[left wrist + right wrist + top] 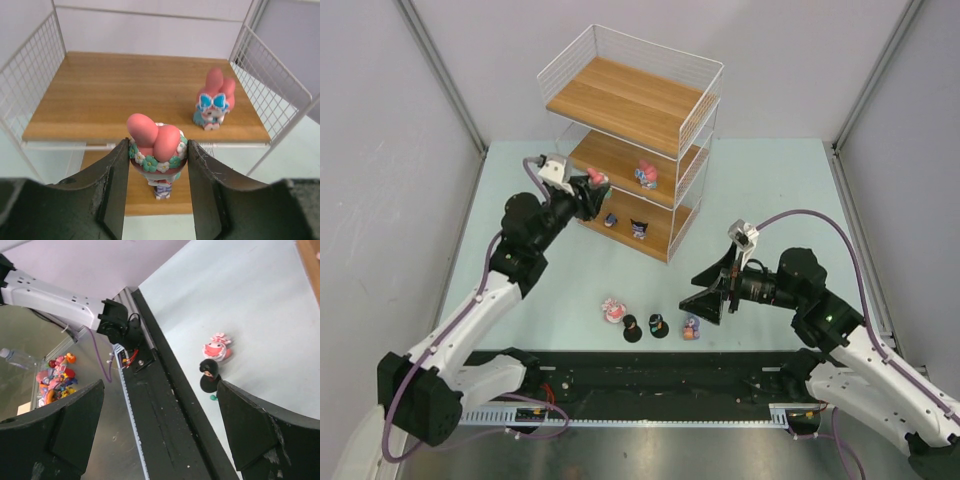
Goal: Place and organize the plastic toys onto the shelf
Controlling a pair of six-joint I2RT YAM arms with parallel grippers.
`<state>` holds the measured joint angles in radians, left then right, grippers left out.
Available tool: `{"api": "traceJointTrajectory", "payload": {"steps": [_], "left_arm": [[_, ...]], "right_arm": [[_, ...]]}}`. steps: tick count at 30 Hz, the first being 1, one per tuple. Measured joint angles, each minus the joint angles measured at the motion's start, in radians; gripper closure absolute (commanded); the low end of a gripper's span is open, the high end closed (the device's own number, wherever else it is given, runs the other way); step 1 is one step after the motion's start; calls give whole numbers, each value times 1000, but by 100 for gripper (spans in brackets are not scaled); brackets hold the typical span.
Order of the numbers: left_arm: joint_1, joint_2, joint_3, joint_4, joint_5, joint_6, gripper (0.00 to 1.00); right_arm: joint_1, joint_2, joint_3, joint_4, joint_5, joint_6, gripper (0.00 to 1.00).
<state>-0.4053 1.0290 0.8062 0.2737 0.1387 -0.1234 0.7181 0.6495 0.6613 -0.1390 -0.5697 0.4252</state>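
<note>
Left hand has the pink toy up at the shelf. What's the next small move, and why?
Probably ease the left hand forward over the middle board. It is shut on the pink-eared figurine, which appears just short of the board's front edge, and the wood straight ahead is bare. The bow-wearing bunny stands off to the right, so a straight advance should miss it.

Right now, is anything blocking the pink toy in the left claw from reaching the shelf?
Nothing visible does. The left gripper holds the pink toy before the open front of the shelf's middle board, bare at left and centre. One blue-bowed figurine stands at its right side, off the straight path.
</note>
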Motion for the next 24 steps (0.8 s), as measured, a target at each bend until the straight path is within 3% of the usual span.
{"api": "traceJointTrajectory", "payload": {"steps": [10, 16, 24], "left_arm": [[9, 152, 153, 79, 61, 27, 100], [9, 204, 159, 101, 75, 29, 100], [10, 258, 170, 119, 74, 30, 100]], "right_arm": [[-82, 23, 0, -64, 102, -34, 0], [-127, -33, -1, -92, 221, -39, 0], [-186, -50, -1, -109, 252, -57, 0]]}}
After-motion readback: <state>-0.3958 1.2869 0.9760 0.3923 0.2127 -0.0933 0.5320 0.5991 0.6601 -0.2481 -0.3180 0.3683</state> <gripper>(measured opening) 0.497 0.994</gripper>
